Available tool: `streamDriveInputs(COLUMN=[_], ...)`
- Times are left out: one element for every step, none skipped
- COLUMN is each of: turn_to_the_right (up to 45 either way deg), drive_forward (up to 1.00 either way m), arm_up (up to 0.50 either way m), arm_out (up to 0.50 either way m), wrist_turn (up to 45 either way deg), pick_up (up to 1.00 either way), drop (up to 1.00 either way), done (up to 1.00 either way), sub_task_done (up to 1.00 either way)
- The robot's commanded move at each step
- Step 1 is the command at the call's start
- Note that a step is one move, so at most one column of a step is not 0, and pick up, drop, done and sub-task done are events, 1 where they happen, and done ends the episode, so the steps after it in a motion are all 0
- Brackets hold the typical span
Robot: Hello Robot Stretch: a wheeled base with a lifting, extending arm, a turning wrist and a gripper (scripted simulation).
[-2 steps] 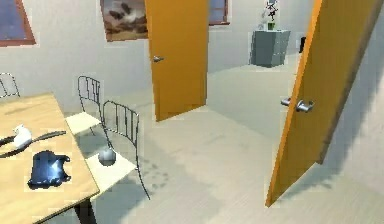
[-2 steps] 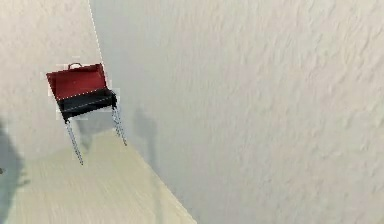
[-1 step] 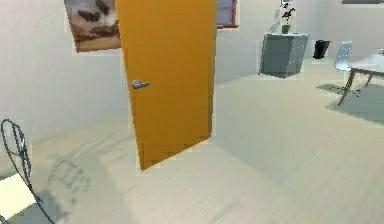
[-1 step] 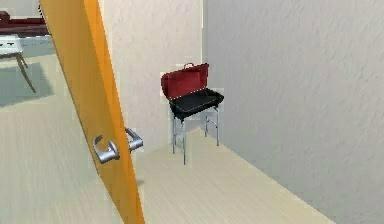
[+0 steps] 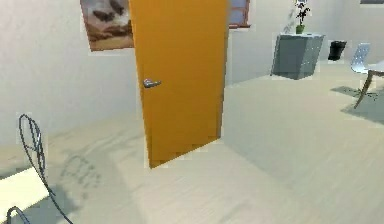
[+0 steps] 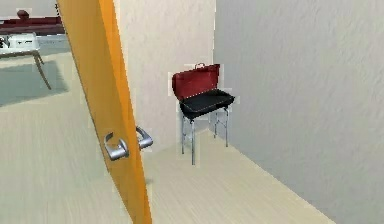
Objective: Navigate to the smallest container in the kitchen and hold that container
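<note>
One door (image 5: 180, 75): orange, standing open in the forward view's middle. In the arm side view we see it edge-on, crossing the left half.
One barbecue grill (image 6: 205, 97): a black tub on thin legs with its red lid raised. It stands in the corner beyond the door.
One grey cabinet (image 5: 297, 56): against the far wall, at the forward view's upper right.
Two chairs: a dark wire chair (image 5: 32, 148) at lower left, and a pale chair (image 5: 362, 57) at the far right.
One wall picture (image 5: 105, 22): just left of the door's top.
One black bin (image 5: 336, 50): between the cabinet and the pale chair.
One potted plant (image 5: 301, 14): on top of the cabinet.
Two lever handles (image 6: 118, 148): one on each face of the door.
Gripper: we cannot tell its state.
Smallest container: we cannot tell where it is.
</note>
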Motion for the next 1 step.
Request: streamDriveInputs(turn_to_the_right=[0.0], drive_forward=[0.2], arm_up=[0.0], arm_out=[0.0], wrist_turn=[0.0], pick_up=[0.0], drop=[0.0], done=[0.0], sub_task_done=[0.0])
